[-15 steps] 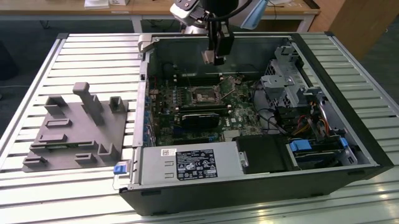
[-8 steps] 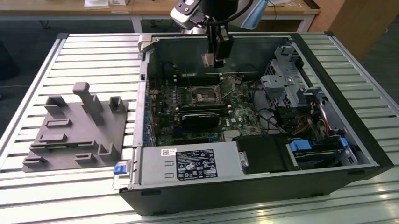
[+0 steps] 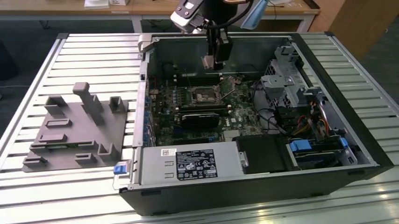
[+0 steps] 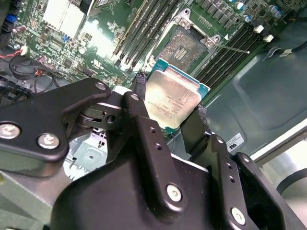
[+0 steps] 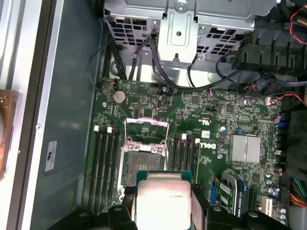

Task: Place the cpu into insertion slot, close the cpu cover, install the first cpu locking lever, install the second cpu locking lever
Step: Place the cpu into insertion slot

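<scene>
Cpu (image 5: 163, 201) clamped in tool (image 4: 170, 100), short of slot (image 5: 144, 165).
Slot is seen below and just ahead of tool, with cover (image 5: 146, 125) raised. Cpu edges are best squared to slot and cpu kept level.

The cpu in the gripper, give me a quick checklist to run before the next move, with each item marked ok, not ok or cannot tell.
1. cpu clamped in the gripper: ok.
2. cpu cover raised off the socket: ok.
3. insertion slot open with nothing lying in it: ok.
4. cpu squared with the slot's edges: looks ok in the first wrist view, where the sides run parallel.
5. cpu centred above the slot: cannot tell. It hangs above the motherboard, apart from the slot.
6. cpu's corner mark matched to the slot: cannot tell.
</scene>
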### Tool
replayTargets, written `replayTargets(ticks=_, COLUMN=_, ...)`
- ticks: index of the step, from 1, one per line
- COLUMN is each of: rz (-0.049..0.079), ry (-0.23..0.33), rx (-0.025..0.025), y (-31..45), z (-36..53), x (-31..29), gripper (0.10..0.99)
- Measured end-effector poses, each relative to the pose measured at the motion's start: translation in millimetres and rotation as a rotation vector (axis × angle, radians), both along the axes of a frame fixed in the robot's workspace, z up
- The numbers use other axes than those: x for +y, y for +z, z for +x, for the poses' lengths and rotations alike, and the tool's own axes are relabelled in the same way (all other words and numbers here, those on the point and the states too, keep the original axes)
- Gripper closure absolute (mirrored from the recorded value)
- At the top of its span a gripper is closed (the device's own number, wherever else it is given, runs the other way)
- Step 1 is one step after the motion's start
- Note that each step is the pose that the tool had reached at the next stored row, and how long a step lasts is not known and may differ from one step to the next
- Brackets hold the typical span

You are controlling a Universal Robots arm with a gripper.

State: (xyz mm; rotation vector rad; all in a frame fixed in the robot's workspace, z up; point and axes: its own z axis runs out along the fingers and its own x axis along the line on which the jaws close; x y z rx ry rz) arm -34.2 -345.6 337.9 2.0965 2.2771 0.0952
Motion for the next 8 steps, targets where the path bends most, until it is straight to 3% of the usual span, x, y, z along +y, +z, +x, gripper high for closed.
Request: replayTargets(ticks=8, rz=0.000, ry=0.000, rx=0.0004, y=-5.7, z=0.0, x=0.0, gripper=0.545)
